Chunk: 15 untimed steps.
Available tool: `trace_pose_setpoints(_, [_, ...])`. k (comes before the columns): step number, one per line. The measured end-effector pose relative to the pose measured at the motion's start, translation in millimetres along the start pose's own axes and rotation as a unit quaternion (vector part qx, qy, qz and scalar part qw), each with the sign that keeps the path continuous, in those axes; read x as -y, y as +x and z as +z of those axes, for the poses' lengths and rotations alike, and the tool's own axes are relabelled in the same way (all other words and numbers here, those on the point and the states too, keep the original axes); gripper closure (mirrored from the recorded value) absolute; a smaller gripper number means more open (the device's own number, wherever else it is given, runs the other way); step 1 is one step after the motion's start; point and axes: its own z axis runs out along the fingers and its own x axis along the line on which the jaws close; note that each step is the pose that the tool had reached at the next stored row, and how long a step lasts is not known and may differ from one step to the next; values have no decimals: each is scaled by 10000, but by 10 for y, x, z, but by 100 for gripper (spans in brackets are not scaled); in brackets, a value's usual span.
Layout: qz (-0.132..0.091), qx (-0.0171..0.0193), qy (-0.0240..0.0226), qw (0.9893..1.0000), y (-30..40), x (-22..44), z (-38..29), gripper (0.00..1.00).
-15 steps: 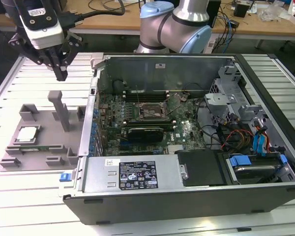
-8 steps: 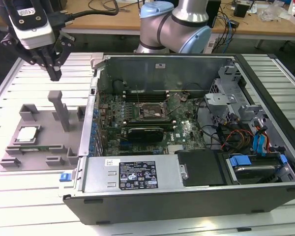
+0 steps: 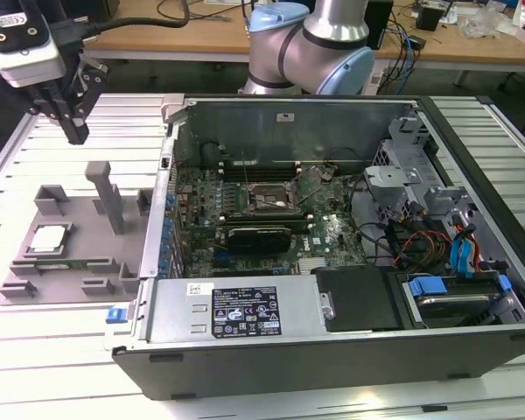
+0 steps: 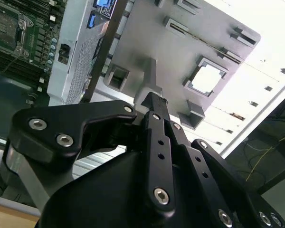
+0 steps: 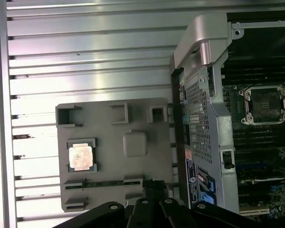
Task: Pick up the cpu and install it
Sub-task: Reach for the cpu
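Pre-pick approach, apparently. Holds gripper (image 3: 74,133) above far side of grey tray (image 3: 87,249), fingers pressed together, gripping nothing. Leaves cpu (image 3: 48,239) seated in tray, at the exterior view's left of case (image 3: 245,311). Likely calls for spreading fingers, descending onto cpu.

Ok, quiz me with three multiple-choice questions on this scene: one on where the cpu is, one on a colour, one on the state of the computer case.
1. Where is the cpu?
A. in the holder beside the computer case
B. inside the case
C. in the claw

2. What colour is the holder?
A. red
B. grey
C. yellow

3. The computer case is:
A. shut
B. standing on end
C. lying with its side open

Answers: 1 A, the silvery chip sits in a holder pocket and the claw above holds nothing; 2 B, its surface is plain grey; 3 C, the motherboard shows through the open side.
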Motion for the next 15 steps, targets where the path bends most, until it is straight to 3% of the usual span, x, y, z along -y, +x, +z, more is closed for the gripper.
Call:
trace_pose_setpoints(8, [0,6,0,10000,222,16,-9,89])
trace_pose_setpoints(15, [0,7,0,10000,315,23,-10,89])
